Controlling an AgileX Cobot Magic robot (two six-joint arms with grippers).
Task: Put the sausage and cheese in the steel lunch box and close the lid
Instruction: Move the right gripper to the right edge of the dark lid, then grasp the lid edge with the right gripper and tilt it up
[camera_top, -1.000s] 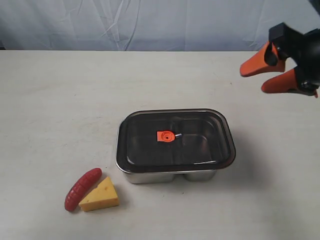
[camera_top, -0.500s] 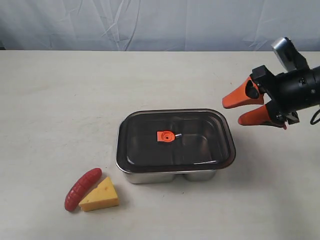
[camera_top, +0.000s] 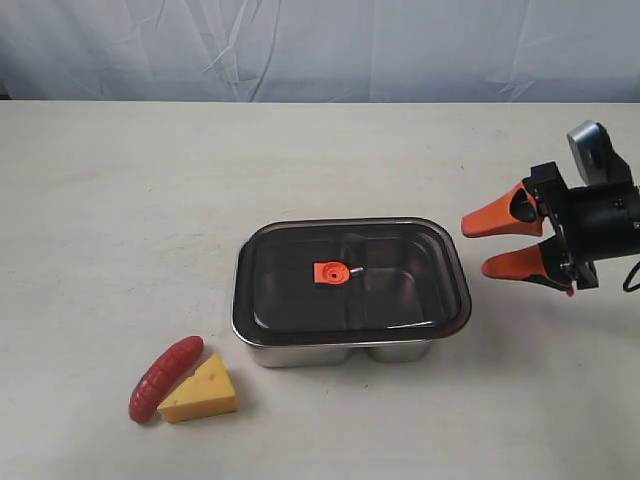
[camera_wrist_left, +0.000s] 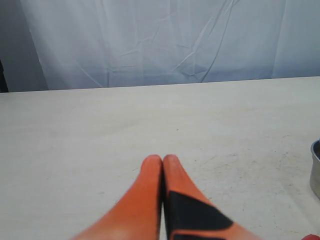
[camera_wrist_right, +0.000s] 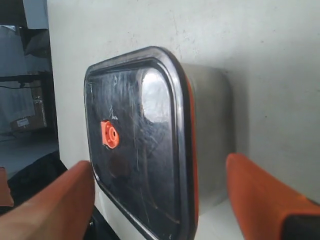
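Two claws: right gripper (camera_top: 475, 248) spread wide near the lid (camera_top: 350, 275), left gripper (camera_wrist_left: 162, 161) pinched shut, empty. Both sausage (camera_top: 165, 378) & cheese (camera_top: 200, 390) lie outside the closed steel lunch box (camera_top: 340, 353). Risk imo: thin rim grip could slip.

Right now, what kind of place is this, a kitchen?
Probably a robot test bench, not a kitchen: a plain table, wrinkled cloth backdrop, toy sausage and cheese, and the robot's right gripper.
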